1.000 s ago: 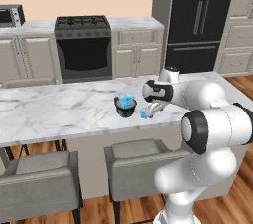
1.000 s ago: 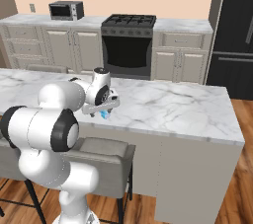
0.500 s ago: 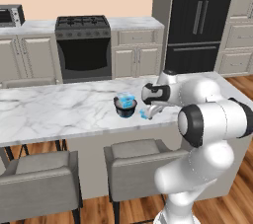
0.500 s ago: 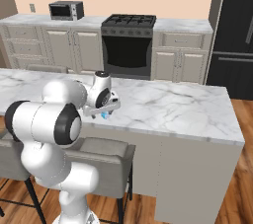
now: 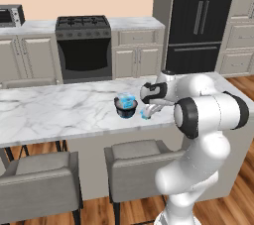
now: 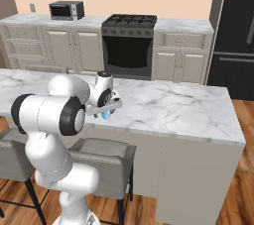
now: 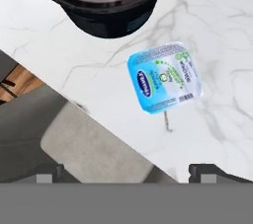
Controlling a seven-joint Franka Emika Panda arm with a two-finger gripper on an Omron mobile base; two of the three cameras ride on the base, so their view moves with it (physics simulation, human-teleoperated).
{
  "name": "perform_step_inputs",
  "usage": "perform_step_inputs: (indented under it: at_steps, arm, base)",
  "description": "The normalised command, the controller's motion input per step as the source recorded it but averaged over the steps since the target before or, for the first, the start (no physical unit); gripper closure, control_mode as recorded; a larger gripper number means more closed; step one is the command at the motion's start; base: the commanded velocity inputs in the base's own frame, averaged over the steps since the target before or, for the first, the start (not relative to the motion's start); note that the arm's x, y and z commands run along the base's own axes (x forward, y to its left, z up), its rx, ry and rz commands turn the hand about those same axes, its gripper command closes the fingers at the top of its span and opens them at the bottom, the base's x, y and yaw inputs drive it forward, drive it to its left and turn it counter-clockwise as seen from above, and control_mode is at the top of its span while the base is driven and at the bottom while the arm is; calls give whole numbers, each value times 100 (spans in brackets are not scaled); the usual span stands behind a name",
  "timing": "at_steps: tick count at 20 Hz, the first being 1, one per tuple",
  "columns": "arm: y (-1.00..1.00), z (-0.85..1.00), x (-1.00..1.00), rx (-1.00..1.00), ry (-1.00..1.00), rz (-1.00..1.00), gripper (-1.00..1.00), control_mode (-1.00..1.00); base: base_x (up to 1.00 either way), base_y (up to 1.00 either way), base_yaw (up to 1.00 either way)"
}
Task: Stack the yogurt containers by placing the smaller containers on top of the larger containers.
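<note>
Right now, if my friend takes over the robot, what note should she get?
Gripper: open, holding nothing, hovering near the small cup; only the tips of its fingers show on either side.
Small cup: sits alone on the marble counter near its front edge, just beside the dark tub, lid up.
Big cup: sits on top of the dark tub.
Done: the gripper is nearly lined up above the small cup.
Left: line up, lower, close on the small cup, lift it and set it on top of the big cup.

small cup [image 7: 165, 77] upright, larger cup [image 5: 126, 101] on top of tub
</note>
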Motion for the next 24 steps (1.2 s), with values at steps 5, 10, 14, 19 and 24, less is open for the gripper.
perform_step_inputs:
  at_steps: [5, 10, 14, 19, 24]
  arm:
    - [0, -9, 22, 0, 0, 0, -100, -100]
    - [0, -9, 16, 0, 0, 0, -100, -100]
    - [0, -11, 18, 0, 0, 0, -100, -100]
    - [3, -14, 17, 0, 0, 0, -100, -100]
    - [2, -13, 15, 0, 0, 0, -100, -100]
  base:
    - [0, 0, 0]
    - [0, 0, 0]
    - [0, 0, 0]
    - [0, 0, 0]
    - [0, 0, 0]
